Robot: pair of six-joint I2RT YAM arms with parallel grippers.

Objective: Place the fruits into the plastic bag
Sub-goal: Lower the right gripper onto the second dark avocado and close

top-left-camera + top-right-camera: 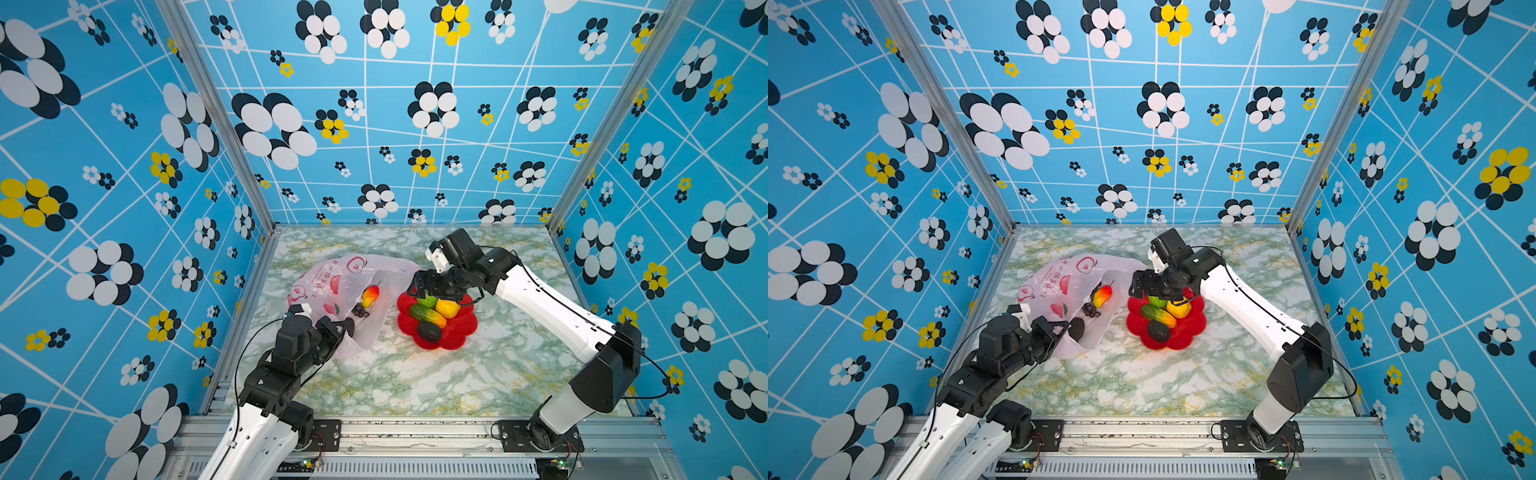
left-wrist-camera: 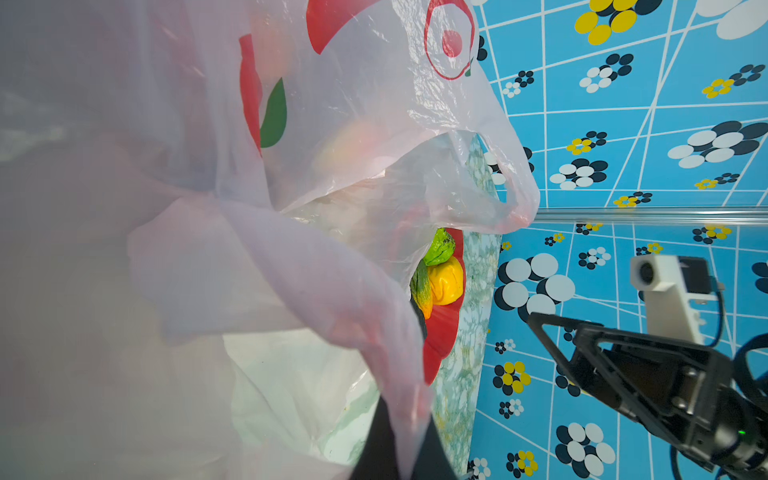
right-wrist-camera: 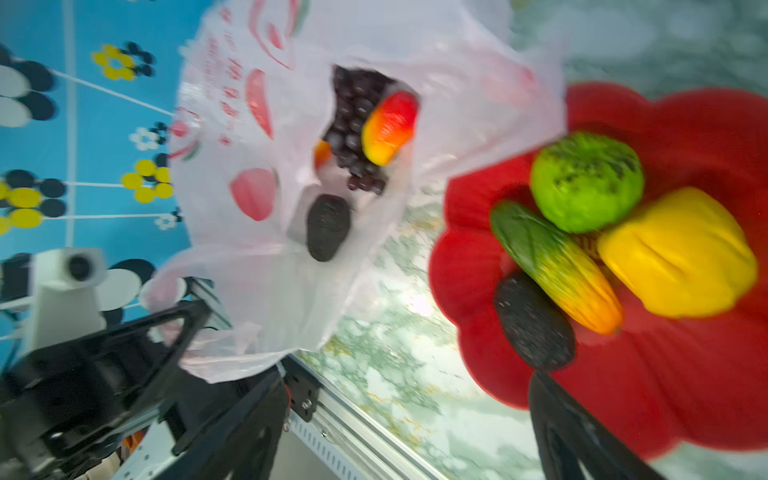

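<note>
The pale pink plastic bag point(image 1: 328, 286) lies on the left with its mouth towards the red dish point(image 1: 463, 328). My left gripper point(image 1: 341, 330) is shut on the bag's near edge point(image 2: 409, 415) and holds it up. Inside the bag lie a red-yellow mango point(image 1: 370, 296), dark grapes point(image 1: 360, 311) and a dark avocado point(image 3: 328, 226). On the dish rest a green kiwi point(image 3: 586, 187), a yellow fruit point(image 3: 677, 253), a green-orange oblong point(image 3: 557, 266) and another avocado point(image 3: 534, 320). My right gripper point(image 1: 432, 286) hovers open over the dish's far edge, holding nothing.
The marble tabletop point(image 1: 415, 374) is boxed in by blue patterned walls, with a metal corner post point(image 1: 266, 216) close behind the bag. An aluminium rail point(image 1: 415, 428) runs along the front edge, carrying both arm bases.
</note>
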